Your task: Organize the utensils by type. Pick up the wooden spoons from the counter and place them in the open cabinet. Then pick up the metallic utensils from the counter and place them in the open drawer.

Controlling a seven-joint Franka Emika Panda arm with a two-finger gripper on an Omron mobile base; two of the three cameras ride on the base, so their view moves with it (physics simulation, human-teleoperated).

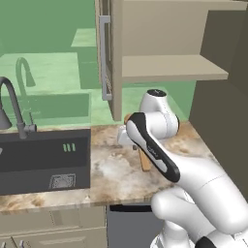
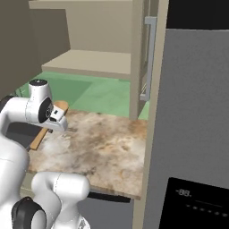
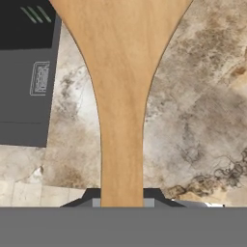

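My gripper [image 3: 123, 198] is shut on the handle of the large orange-tan wooden spoon [image 3: 120, 82], whose bowl widens toward the top of the hand view. From the left base view the spoon [image 1: 144, 161] pokes out from behind my arm, over the marbled counter [image 1: 109, 177]. In the right base view the gripper [image 2: 56, 120] holds the spoon [image 2: 41, 135] slanted above the counter [image 2: 107, 147], bowl end up. The open cabinet's shelf [image 1: 169, 69] [image 2: 89, 62] lies above and behind it.
A dark sink [image 1: 43, 160] [image 3: 24, 72] with a curved faucet [image 1: 14, 111] takes up the counter's left. The cabinet door [image 1: 105, 58] [image 2: 150, 58] stands open with a grey bar handle. A tall dark appliance [image 2: 192, 112] walls off the right side.
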